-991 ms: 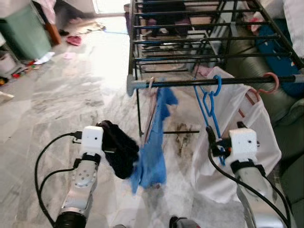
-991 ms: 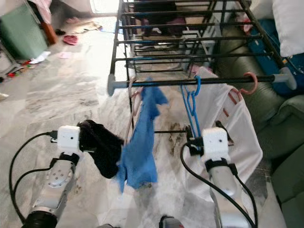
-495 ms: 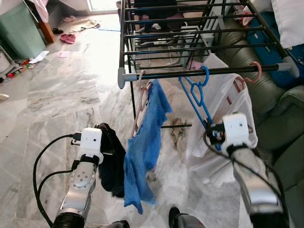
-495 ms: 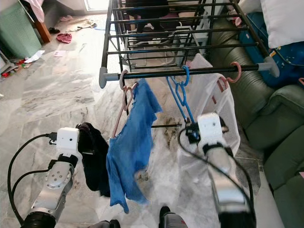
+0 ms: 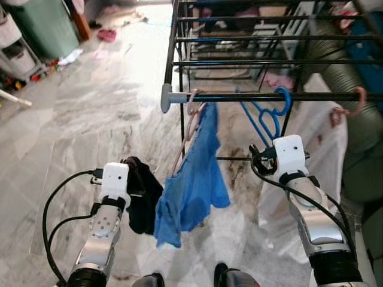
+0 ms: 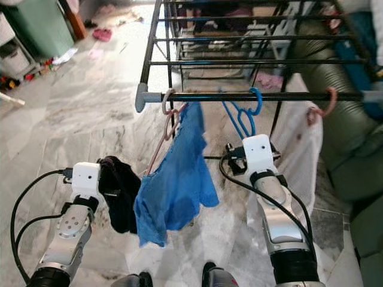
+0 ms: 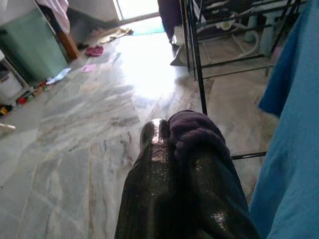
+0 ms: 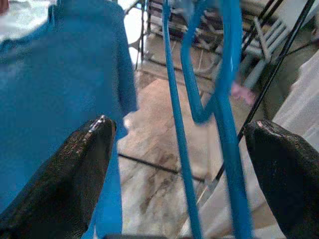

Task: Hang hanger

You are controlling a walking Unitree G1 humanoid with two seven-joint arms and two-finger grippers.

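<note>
The blue hanger point(image 5: 267, 117) is hanging by its hook on the rack's front rail point(image 5: 251, 96), beside a blue garment point(image 5: 194, 179). The right gripper point(image 8: 179, 199) is sitting just below with fingers spread wide, the hanger's bars passing between them ungrasped. The left gripper point(image 7: 174, 164) is clamping a dark cloth point(image 5: 142, 194). Risk, in my judgement: a careless withdrawal could snag and unhook the hanger.
</note>
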